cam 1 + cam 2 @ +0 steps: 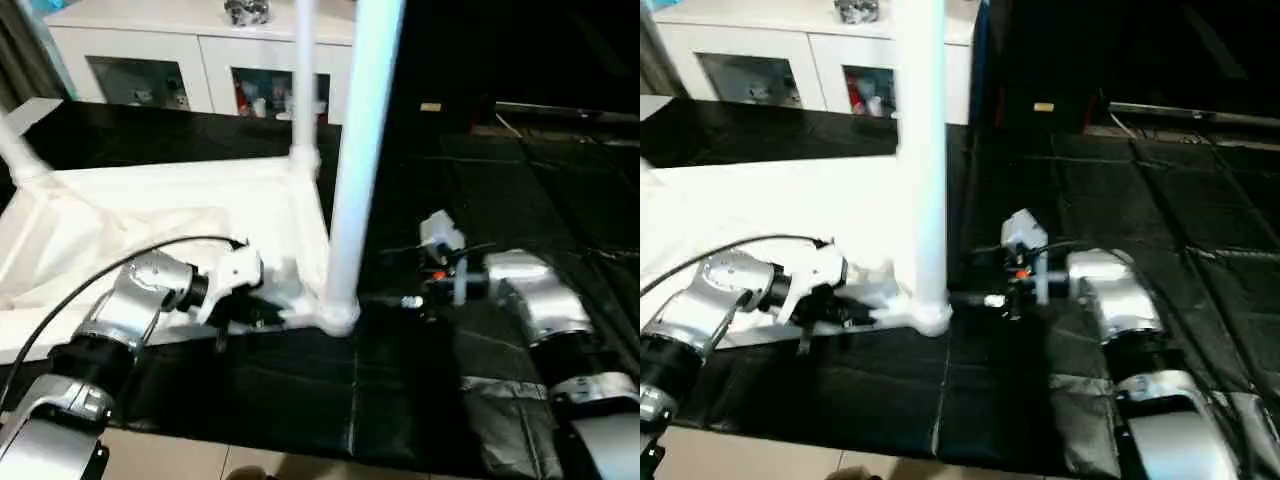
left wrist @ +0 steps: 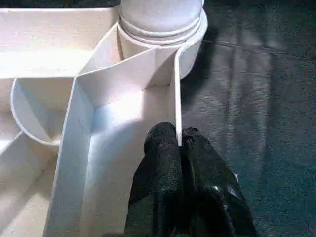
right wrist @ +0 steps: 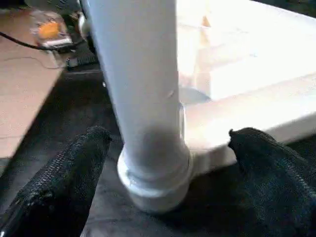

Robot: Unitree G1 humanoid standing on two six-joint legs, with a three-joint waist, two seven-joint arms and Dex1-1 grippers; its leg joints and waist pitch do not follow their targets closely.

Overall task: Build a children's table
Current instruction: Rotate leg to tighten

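1. Table top (image 1: pixel 150 215) lies upside down on the black mat (image 1: pixel 400 390), ribbed underside up, all white.
2. Near leg (image 1: pixel 355 150) stands upright in its corner socket (image 2: pixel 163 29); a second leg (image 1: pixel 305 80) rises behind, a third (image 1: pixel 18 150) at far left. Fourth not visible, so likely most of the way done.
3. Left gripper (image 2: pixel 180 143) pinches the top's edge wall, fingers together on it.
4. Right gripper (image 3: pixel 168 143) spread wide either side of the near leg's base, not touching.
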